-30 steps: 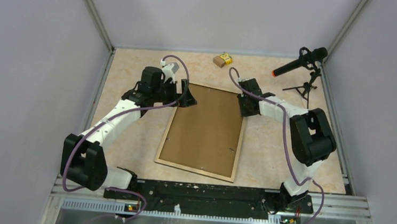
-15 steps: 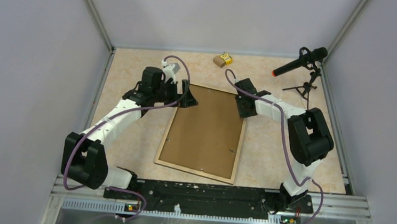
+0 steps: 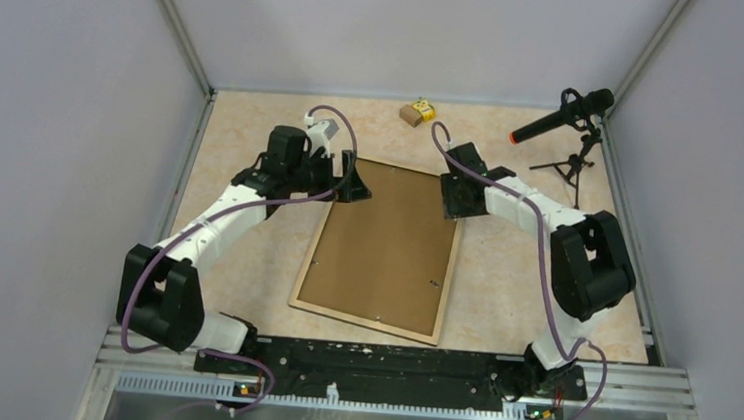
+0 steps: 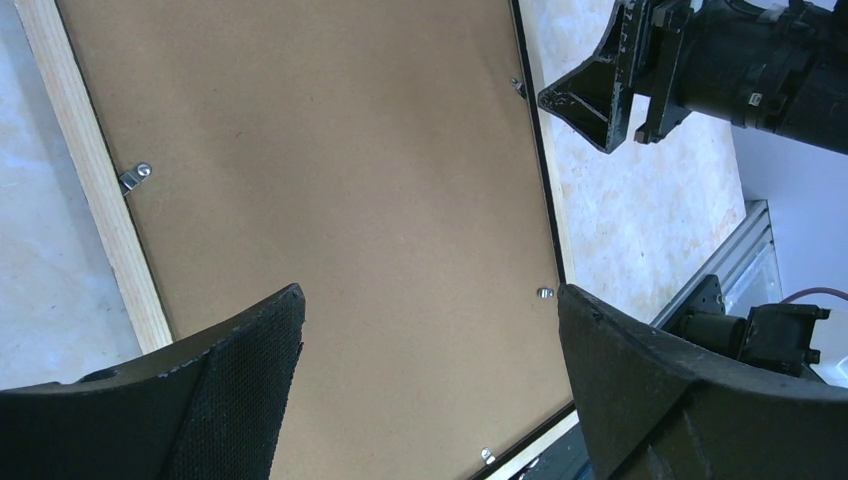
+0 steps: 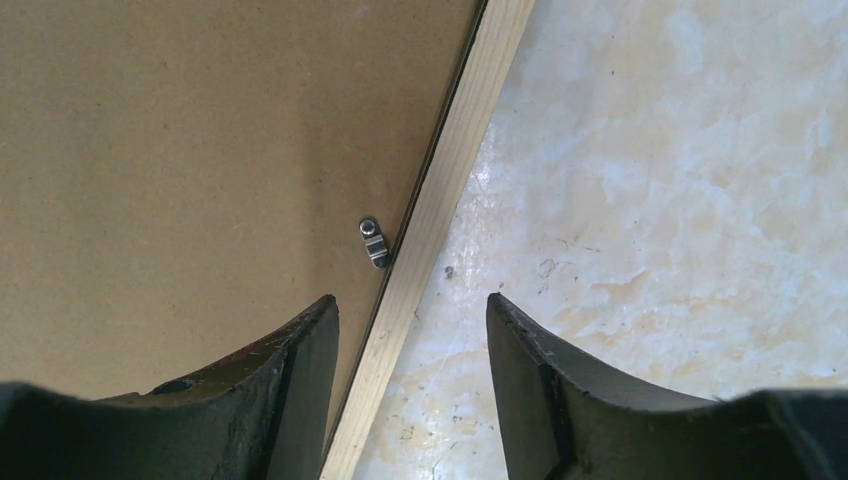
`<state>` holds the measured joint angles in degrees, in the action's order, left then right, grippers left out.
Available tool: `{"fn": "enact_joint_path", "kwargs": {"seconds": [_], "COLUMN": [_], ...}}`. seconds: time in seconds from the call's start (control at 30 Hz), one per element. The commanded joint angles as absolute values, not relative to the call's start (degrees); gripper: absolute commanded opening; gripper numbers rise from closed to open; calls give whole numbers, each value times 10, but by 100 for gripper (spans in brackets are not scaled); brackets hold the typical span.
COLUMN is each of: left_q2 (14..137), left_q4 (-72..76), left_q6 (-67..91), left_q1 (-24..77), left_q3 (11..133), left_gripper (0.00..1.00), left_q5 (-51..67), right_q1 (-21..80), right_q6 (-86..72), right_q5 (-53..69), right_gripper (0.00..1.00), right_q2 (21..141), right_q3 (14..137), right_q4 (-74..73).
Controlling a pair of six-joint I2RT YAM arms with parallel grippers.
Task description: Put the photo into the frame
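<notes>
The frame (image 3: 363, 320) lies face down mid-table, light-wood rim up, with a plain brown backing board (image 3: 386, 241) filling it. The photo is hidden. My left gripper (image 3: 355, 184) hovers open at the frame's far left corner; in its wrist view the left gripper (image 4: 430, 292) spans bare backing board (image 4: 330, 170), and the rim (image 4: 90, 190) runs past at left. My right gripper (image 3: 452, 198) sits over the far right rim. In the right wrist view the right gripper (image 5: 411, 300) is open, straddling the wooden rim (image 5: 470, 130) just below a small metal clip (image 5: 373, 242), gripping nothing.
A telescope on a small tripod (image 3: 566, 115) stands at the back right. A small yellow-brown box (image 3: 417, 111) lies by the back wall. Grey walls close in both sides, and a metal rail (image 3: 387, 357) runs along the near edge.
The right gripper's jaws have spread wider over the frame's right rim, and that arm has shifted slightly. The left arm and the frame have not moved.
</notes>
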<state>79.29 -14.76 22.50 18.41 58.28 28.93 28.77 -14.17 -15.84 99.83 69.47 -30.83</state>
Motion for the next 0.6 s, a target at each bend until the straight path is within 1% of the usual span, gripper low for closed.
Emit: {"fn": "enact_joint_path", "kwargs": {"seconds": [0.0, 0.33, 0.57], "left_q2": [796, 797, 798], "left_q4": [-129, -128, -128], "left_q6": [220, 221, 222], "left_q1": [181, 178, 176], "left_q3": [584, 584, 583], "left_gripper": [98, 98, 98], "left_q5": [291, 294, 296], "right_q1": [292, 296, 297], "right_q6": [-137, -119, -117], "right_q5": [-169, -208, -216], "right_gripper": [54, 42, 40], "right_q2": [1018, 1059, 1081], "right_q3": [714, 723, 725], "right_q4": [-283, -273, -267]}}
